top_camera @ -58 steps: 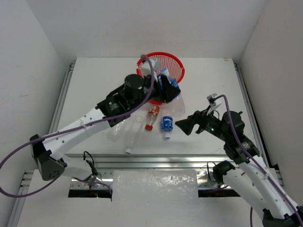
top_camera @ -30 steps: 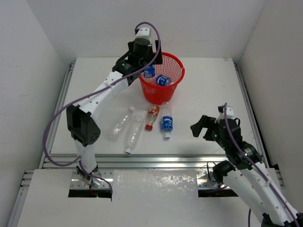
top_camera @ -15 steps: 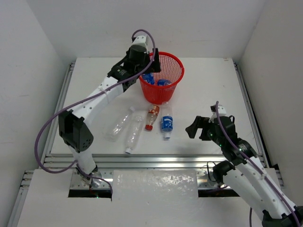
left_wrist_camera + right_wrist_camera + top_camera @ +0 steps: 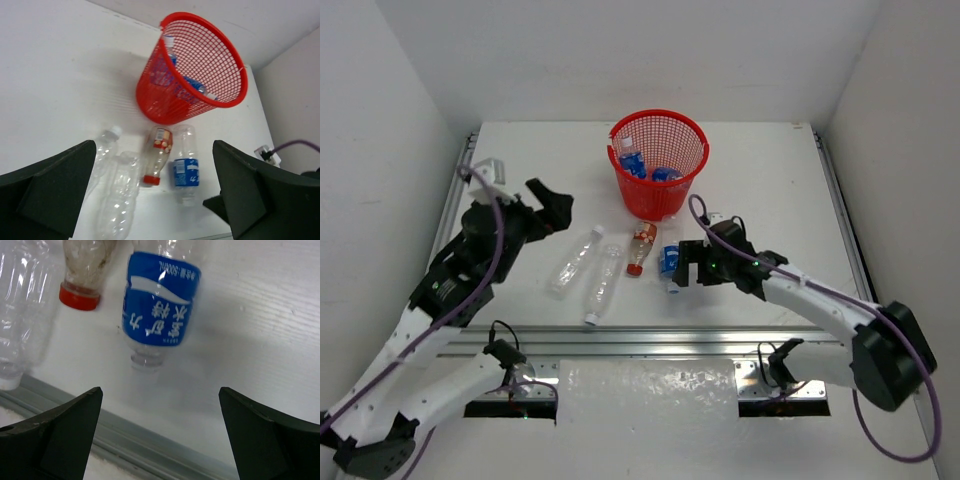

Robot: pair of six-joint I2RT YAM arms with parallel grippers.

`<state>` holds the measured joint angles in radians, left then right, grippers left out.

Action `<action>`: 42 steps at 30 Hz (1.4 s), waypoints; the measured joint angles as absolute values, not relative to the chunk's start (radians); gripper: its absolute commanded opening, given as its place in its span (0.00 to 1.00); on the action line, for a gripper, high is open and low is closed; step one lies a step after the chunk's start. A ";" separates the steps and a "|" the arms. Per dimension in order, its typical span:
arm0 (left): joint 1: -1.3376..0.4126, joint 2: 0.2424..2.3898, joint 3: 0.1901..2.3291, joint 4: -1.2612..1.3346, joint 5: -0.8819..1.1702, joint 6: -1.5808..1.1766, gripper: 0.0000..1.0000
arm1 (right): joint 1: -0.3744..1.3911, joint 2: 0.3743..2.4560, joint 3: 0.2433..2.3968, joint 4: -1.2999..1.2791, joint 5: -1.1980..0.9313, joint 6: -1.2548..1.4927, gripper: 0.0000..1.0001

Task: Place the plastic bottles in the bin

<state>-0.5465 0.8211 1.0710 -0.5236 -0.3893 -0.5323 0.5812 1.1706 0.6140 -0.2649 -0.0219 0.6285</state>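
While the left gripper (image 4: 553, 205) and the right gripper (image 4: 681, 266) stand spread and empty, plastic bottles lie on the table (image 4: 770, 180) and in the bin (image 4: 660, 200).
From above, the red bin holds two blue-labelled bottles (image 4: 665, 174). In front of it lie two clear bottles (image 4: 604, 280), a red-capped bottle (image 4: 640, 246) and a loose blue bottle (image 4: 670, 260). The left gripper hangs well left of them, and the right gripper sits just beside the loose blue bottle's neck end. In the left wrist view, the fingers (image 4: 50, 185) gape wide, framing the bin and the four lying bottles far ahead and touching none. In the right wrist view, the fingers (image 4: 55, 427) are likewise wide apart, and the loose blue bottle lies ahead between them, untouched.
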 measured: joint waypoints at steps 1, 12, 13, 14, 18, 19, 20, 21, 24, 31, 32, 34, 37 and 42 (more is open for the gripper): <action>-0.546 0.767 1.037 -0.538 -0.402 -0.531 1.00 | 0.590 1.219 0.626 -0.244 -0.016 0.629 0.99; -0.546 0.619 0.851 -0.592 -0.414 -0.509 1.00 | 0.598 1.573 0.720 0.007 0.071 0.620 0.51; -0.546 0.626 0.848 -0.592 -0.406 -0.505 0.99 | 0.598 1.569 0.705 0.033 0.071 0.617 0.45; -0.546 0.636 0.848 -0.591 -0.395 -0.504 1.00 | 0.598 1.563 0.691 0.056 0.071 0.615 0.39; -0.546 0.666 0.847 -0.573 -0.333 -0.502 1.00 | 0.598 1.505 0.617 0.101 0.088 0.610 0.26; -0.546 0.669 0.845 -0.563 -0.316 -0.503 1.00 | 0.598 1.465 0.582 0.101 0.099 0.616 0.26; -0.546 0.670 0.839 -0.548 -0.289 -0.506 1.00 | 0.599 1.410 0.542 0.095 0.107 0.619 0.25; -0.546 0.677 0.827 -0.524 -0.257 -0.509 1.00 | 0.599 1.342 0.501 0.079 0.111 0.625 0.25; -0.546 0.707 0.779 -0.441 -0.116 -0.534 1.00 | 0.603 1.114 0.400 0.046 0.100 0.637 0.24; -0.686 0.883 0.684 -0.110 0.203 -0.599 1.00 | 0.613 0.737 0.318 0.133 -0.293 0.620 0.25; -0.723 0.918 0.686 -0.075 0.228 -0.599 1.00 | 0.614 0.714 0.320 0.155 -0.360 0.621 0.25; -0.778 0.976 0.690 -0.009 0.279 -0.598 1.00 | 0.619 0.693 0.331 0.193 -0.476 0.622 0.24; -0.799 1.029 0.713 0.028 0.309 -0.598 1.00 | 0.625 0.688 0.339 0.249 -0.605 0.632 0.25; -0.799 1.069 0.756 0.125 0.355 -0.602 0.30 | 0.627 0.683 0.342 0.274 -0.721 0.645 0.36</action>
<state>-0.7986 1.0695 0.7559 0.1253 0.3546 -0.6022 0.6266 0.6834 0.3416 0.2741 -0.7212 0.6445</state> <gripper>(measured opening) 0.831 0.400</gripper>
